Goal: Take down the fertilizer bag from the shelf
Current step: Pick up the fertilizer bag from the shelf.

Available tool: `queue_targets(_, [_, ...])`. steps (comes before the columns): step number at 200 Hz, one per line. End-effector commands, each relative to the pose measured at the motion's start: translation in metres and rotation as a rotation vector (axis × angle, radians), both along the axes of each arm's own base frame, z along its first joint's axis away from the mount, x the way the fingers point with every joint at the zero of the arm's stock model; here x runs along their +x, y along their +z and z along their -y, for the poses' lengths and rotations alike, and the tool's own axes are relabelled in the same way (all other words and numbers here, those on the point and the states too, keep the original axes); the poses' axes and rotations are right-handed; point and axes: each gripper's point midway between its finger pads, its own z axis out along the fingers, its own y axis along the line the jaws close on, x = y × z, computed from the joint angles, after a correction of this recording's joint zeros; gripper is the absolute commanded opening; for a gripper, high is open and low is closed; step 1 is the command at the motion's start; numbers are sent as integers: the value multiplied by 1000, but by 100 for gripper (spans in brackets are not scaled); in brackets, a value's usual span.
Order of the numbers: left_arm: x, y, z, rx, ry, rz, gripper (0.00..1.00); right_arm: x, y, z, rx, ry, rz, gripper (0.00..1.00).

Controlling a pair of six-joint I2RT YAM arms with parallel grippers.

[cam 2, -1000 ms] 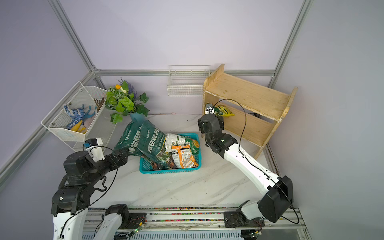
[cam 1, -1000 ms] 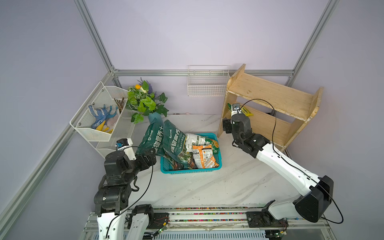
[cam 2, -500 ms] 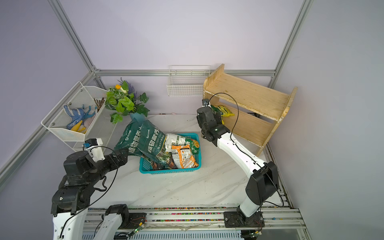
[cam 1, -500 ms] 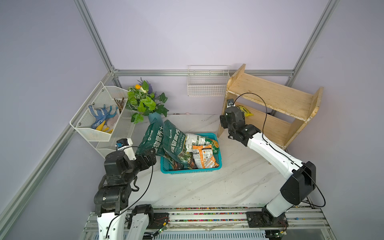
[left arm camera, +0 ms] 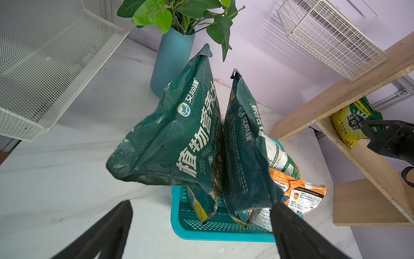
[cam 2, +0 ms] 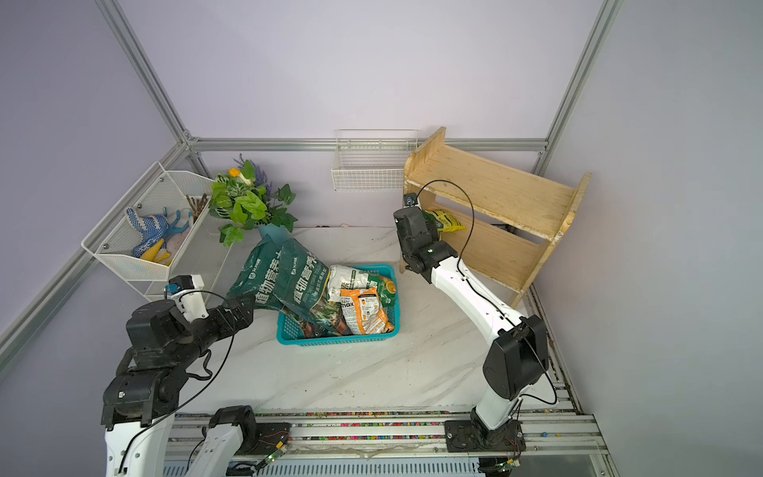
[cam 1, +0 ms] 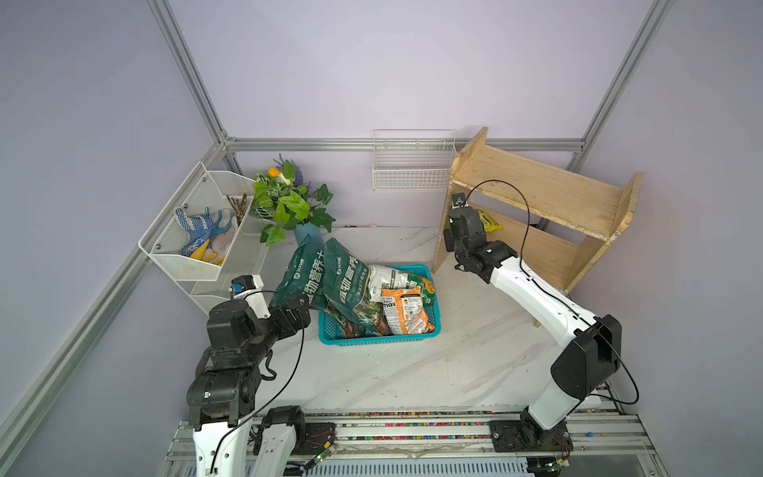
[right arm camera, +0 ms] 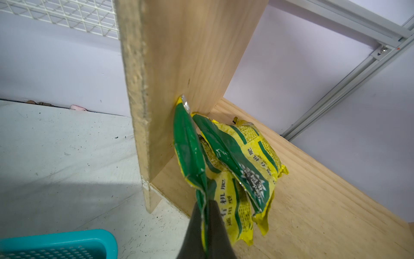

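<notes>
Plastic at the near edge of the yellow-and-green fertilizer bag is pinched flat in the right gripper, whose jaws are pressed together on that crumpled flap. Beyond the gripper, the rest of the bag lies on the lower of the 2 tiers of the wooden shelf, with its upturned corner against the side panel just beside the gripper. In both top views the bag shows just past the black wrist, under the upper board. The left gripper hovers with its jaws wide apart and nothing between them. Directly ahead of it, 2 dark green bags lean up out of the teal basket, which sits on the marble table just in front of its fingertips.
</notes>
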Motion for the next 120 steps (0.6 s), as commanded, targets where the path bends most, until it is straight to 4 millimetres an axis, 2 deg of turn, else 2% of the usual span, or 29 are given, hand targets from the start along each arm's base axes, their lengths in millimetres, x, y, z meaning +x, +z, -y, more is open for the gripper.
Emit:
queue_targets(1, [3,-14,0,-12,0,-21,100,-11,30,4,53,16,75,0])
queue_targets(32, [4,-14,0,-11,1,-21,100,-21,41,4,78,42,96,0])
queue_targets(41, [4,-14,0,-11,1,-22,100,-22,37,1,84,57,89,0])
queue_targets(43, [4,-14,0,-11,1,-22,100,-27,46,4,96,59,109,0])
queue_targets(46, [4,-14,0,-11,1,-22,100,-30,50,4,104,65,118,0])
queue_targets(120, [4,-14,-1,-10,2,-21,100,-82,89,-8,265,235,233,0])
